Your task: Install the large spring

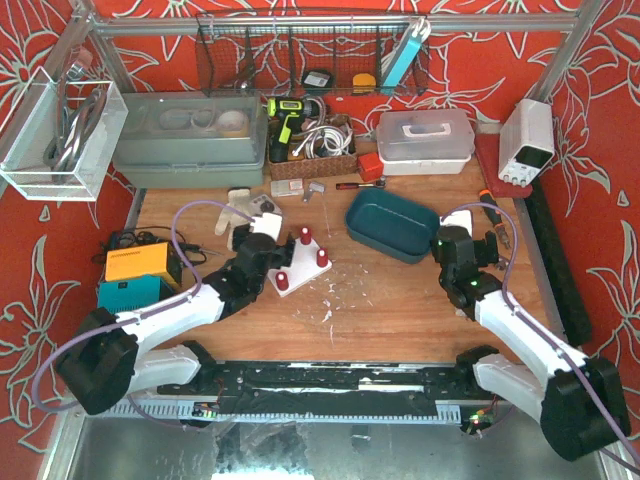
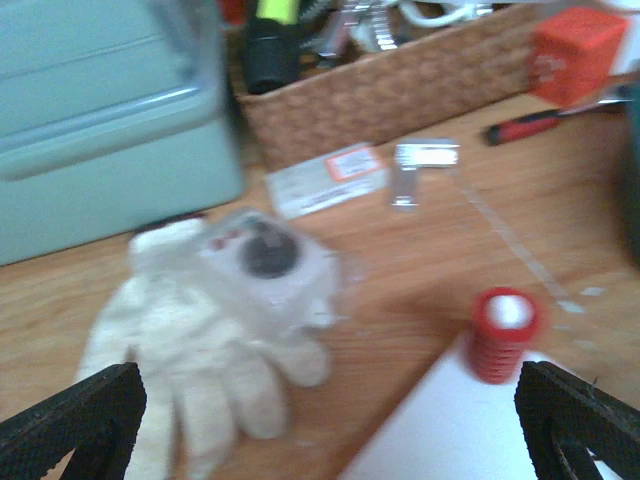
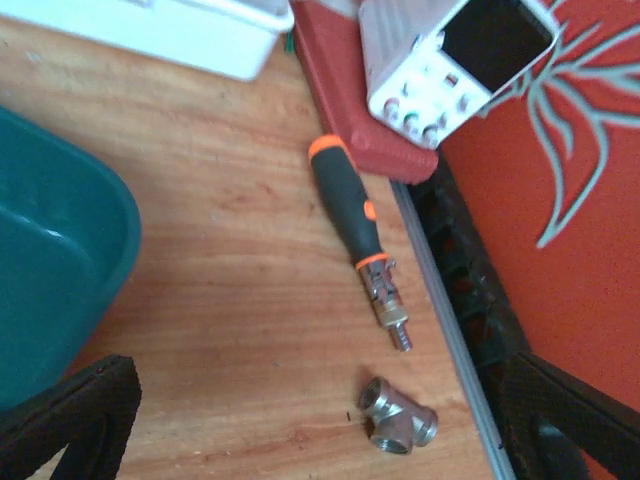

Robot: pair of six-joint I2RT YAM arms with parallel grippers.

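A white block (image 1: 300, 268) near the table's middle carries three upright red springs (image 1: 305, 236); I cannot tell which is the large spring. In the left wrist view one red spring (image 2: 505, 335) sits around a white peg on the block's corner (image 2: 460, 430), just inside the right fingertip (image 2: 580, 420). My left gripper (image 1: 262, 240) (image 2: 330, 415) hovers at the block's left edge, open and empty. Far to the right, beside the teal bin, my right gripper (image 1: 455, 245) (image 3: 320, 425) is open, with nothing between its fingers.
A white glove (image 2: 200, 350) with a clear-wrapped part lies left of the block. Behind are a wicker basket (image 2: 400, 90) and a grey box (image 1: 190, 140). A teal bin (image 1: 392, 225), a screwdriver (image 3: 350, 210), a metal tee fitting (image 3: 398, 415) and a power supply (image 1: 527, 140) are on the right.
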